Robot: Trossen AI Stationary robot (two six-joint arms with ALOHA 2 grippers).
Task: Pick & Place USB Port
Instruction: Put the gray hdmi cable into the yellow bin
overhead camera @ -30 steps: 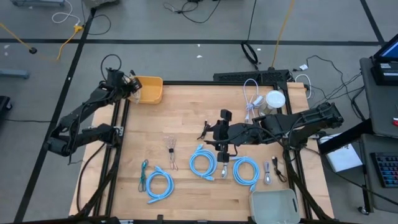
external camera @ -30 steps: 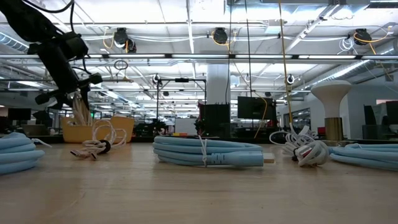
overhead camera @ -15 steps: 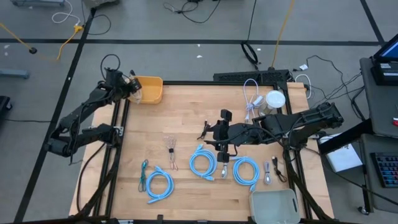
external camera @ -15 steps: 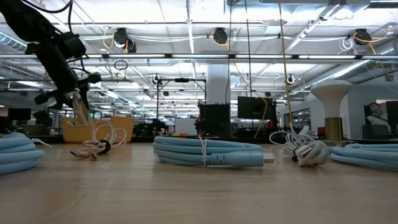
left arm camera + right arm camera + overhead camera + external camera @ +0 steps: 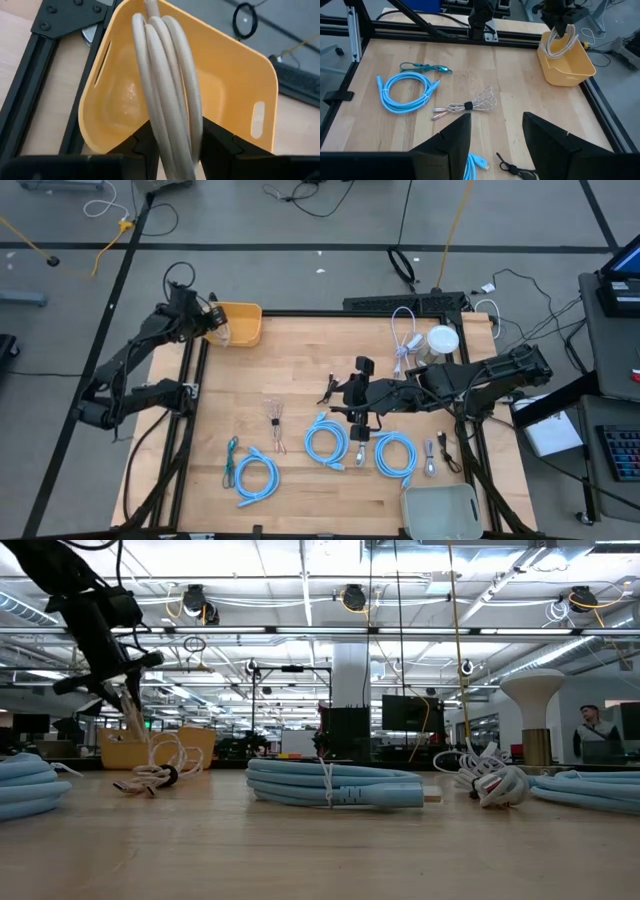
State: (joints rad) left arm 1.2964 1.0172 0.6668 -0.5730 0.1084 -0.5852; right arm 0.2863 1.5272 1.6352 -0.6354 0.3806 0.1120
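High view looks straight down; low view skims the desk (image 5: 300,360); both wrist views share the bin (image 5: 225,75).

Wooden table seen past the right arm's own two dark fingers, spread apart

On the table (image 5: 520,65) a coiled light-blue cable (image 5: 406,90) lies at about 9 o'clock, with a small teal cable (image 5: 422,67) just beyond it toward 10 o'clock. Near the centre rests a thin pale cable bundle (image 5: 466,105) held by a dark tie. At 2 o'clock a yellow bin (image 5: 568,67) sits by the table's black frame; above it the left gripper (image 5: 561,26) clasps a loop of cream cable (image 5: 562,44) that hangs into the bin. A blue connector end (image 5: 479,162) and a black tie (image 5: 515,170) show at 6 o'clock.
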